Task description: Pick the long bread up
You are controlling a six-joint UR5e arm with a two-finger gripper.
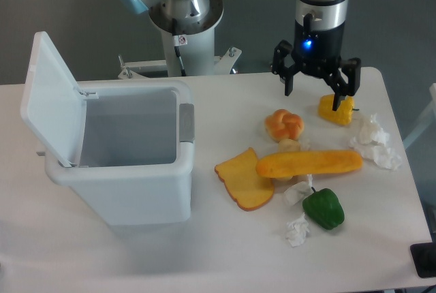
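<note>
The long bread [310, 163] lies flat on the white table, orange-yellow, running left to right with its left end over a toast slice [244, 180]. My gripper [312, 99] hangs above the back of the table, well behind the loaf, fingers spread open and holding nothing. Its right finger stands in front of a yellow pepper [337, 110].
A white bin [119, 163] with its lid raised stands at the left. A knotted bun [284, 125] sits behind the loaf, a green pepper [323, 208] in front of it. Crumpled paper lies at the right [373, 142] and front [297, 230]. The table's right edge is near.
</note>
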